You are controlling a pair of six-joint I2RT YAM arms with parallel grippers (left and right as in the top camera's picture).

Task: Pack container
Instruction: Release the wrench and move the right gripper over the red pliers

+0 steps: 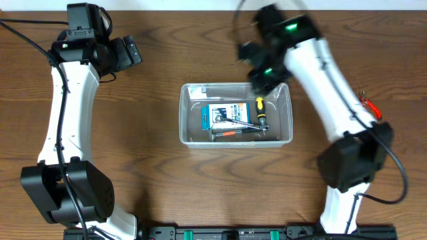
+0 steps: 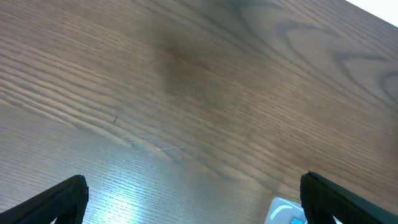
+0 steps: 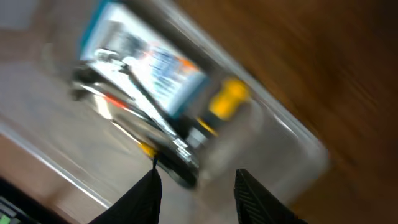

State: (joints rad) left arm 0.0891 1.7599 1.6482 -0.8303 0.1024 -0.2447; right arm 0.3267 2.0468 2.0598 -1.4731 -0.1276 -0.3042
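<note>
Right gripper (image 3: pixel 196 186) hangs just over the container (image 1: pixel 182 117), its fingers (image 3: pixel 146 196) apart with nothing between them. The container stands in the middle of the desk (image 1: pixel 133 167), with a yellow-handled screwdriver (image 1: pixel 260 109), a blue-and-white box (image 1: pixel 225 115) and other tools (image 1: pixel 233 133) inside. I judge the move now is to swing clear: quickly across to the right, toward the red-handled tool. Left gripper (image 2: pixel 193 186) stands wide apart at the far left.

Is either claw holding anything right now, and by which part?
Nothing is held. The left gripper stands open over the table; the right gripper hangs above the container, jaws apart and empty.
</note>
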